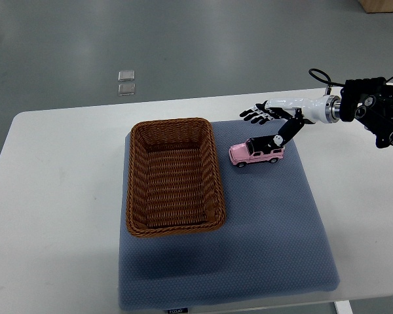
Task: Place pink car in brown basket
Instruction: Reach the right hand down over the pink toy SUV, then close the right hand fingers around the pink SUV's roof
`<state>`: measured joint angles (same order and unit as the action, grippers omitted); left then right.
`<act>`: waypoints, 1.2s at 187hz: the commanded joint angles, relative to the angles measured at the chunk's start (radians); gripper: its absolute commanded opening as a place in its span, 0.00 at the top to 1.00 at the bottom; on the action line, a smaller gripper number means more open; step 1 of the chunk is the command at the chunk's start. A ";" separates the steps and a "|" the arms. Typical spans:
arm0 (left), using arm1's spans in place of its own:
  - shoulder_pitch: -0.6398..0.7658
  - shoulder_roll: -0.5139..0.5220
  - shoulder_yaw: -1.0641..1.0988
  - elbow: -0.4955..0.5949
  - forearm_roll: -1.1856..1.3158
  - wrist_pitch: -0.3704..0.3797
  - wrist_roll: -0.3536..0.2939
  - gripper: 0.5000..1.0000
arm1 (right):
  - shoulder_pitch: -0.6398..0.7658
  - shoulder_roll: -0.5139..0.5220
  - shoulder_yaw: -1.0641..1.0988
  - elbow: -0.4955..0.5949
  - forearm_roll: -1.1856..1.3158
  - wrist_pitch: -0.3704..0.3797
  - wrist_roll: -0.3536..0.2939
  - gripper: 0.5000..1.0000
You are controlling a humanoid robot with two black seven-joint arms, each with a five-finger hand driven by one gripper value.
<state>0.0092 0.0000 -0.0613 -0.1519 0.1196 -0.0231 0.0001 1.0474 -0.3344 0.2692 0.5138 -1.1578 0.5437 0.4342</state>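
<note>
Pink car (256, 152): small toy, pink body w/ black roof, upright on its wheels, lying roughly left-right, slightly tilted. Sits just right of the brown basket (174, 176), near its upper right corner, not touching. Basket: rectangular wicker, open top, empty, long side running near-to-far.

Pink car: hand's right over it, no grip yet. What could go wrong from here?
1. The right hand is open, fingers spread above and behind the pink car, with only the thumb reaching down to its roof. A close from here may pinch poorly, and the wheeled car could roll on the blue mat.
2. The brown basket sits close beside the car; its raised rim could catch a low carry.
</note>
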 commanded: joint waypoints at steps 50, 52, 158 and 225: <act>0.000 0.000 0.000 0.000 0.000 0.000 0.000 0.00 | -0.010 0.023 -0.085 -0.001 0.000 -0.123 0.000 0.16; 0.000 0.000 0.000 0.000 0.000 0.000 0.000 0.00 | -0.012 0.026 -0.087 -0.001 0.000 -0.130 0.000 0.16; 0.000 0.000 0.000 0.000 0.000 0.000 0.000 0.00 | -0.030 0.063 -0.182 -0.006 0.000 -0.243 -0.008 0.41; 0.000 0.000 0.000 0.000 0.000 0.000 0.000 0.00 | -0.029 0.060 -0.182 -0.006 0.000 -0.251 0.004 1.00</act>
<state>0.0092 0.0000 -0.0614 -0.1518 0.1197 -0.0233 0.0000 1.0158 -0.2717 0.0874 0.5077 -1.1592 0.2926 0.4355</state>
